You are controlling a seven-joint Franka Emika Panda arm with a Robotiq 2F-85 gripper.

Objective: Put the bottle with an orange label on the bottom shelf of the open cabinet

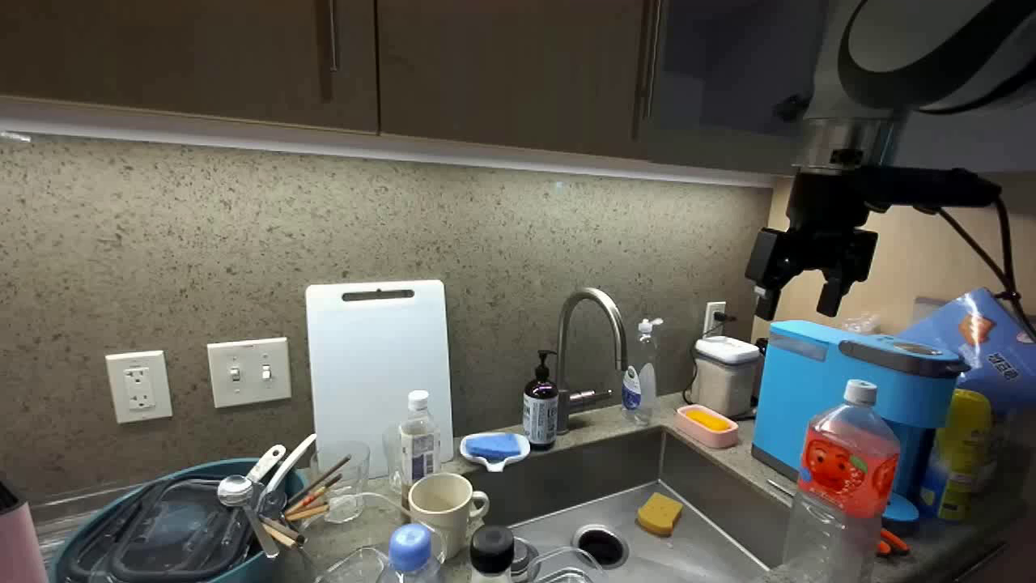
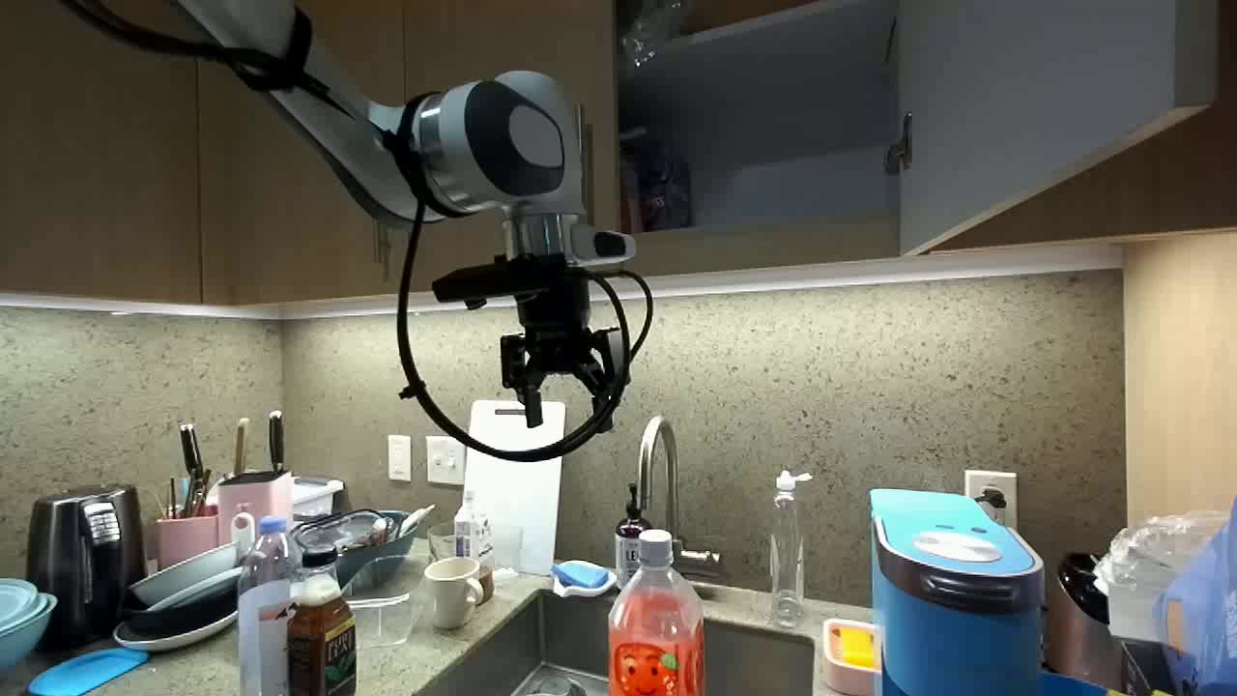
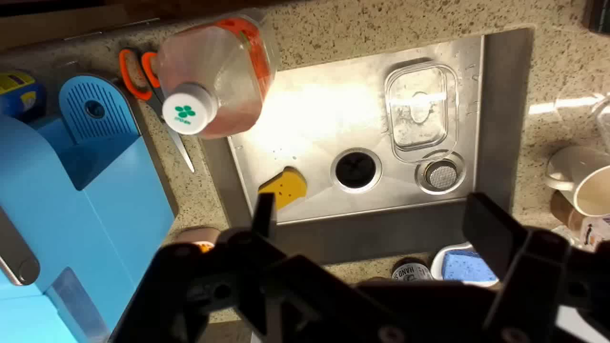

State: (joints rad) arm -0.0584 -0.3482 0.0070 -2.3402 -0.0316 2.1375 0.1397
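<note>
The bottle with an orange label [image 1: 848, 474] stands upright on the counter by the sink's near corner. It has a white cap, and its lower part is cut off in an exterior view [image 2: 657, 619]. From above, the wrist view shows the bottle [image 3: 219, 76] at upper left, apart from the fingers. My gripper [image 1: 796, 308] hangs pointing down, higher than the bottle, its jaws wide apart around nothing. The open cabinet [image 2: 773, 126] is above the sink, door swung out to one side; its bottom shelf [image 2: 792, 198] holds dark packages [image 2: 662, 193] at one end.
A tall blue appliance [image 1: 850, 380] sits beside the bottle, with orange-handled scissors [image 3: 138, 78] between them. The faucet [image 2: 660, 464], a pump bottle [image 1: 541, 405] and a clear bottle [image 2: 788, 551] line the sink's back edge. The cabinet door [image 2: 1044, 116] juts outward. A cable [image 2: 416, 377] loops around the wrist.
</note>
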